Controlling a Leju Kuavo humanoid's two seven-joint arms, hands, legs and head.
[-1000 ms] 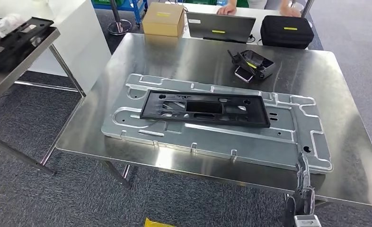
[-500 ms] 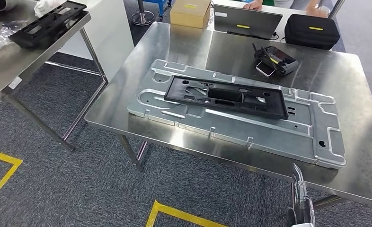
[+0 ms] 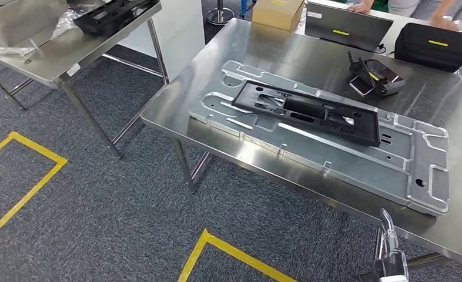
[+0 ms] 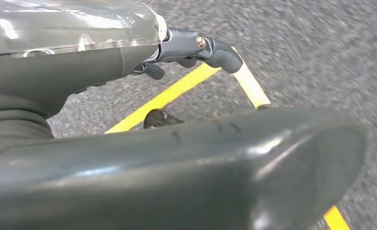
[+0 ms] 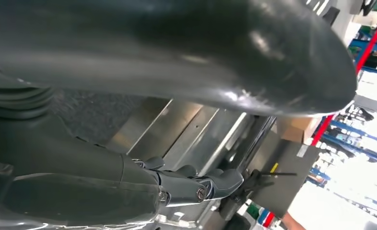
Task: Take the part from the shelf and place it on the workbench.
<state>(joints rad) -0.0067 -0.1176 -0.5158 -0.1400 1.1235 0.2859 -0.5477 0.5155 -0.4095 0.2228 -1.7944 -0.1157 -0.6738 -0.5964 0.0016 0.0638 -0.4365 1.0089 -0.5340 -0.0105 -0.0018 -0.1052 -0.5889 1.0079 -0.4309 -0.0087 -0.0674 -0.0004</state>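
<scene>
Camera swung left; black plastic part (image 3: 308, 111) unmoved on ribbed aluminium plate (image 3: 358, 161), steel surface (image 3: 217, 76). Right hand (image 3: 387, 249) cropped, left hand (image 4: 196, 48) blurred; both empty.

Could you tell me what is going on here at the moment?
Neither hand holds anything: the right hand hangs at the workbench edge and the left hand hangs over the floor. One black part already lies on the metal plate. Another black part waits on the shelf.
</scene>
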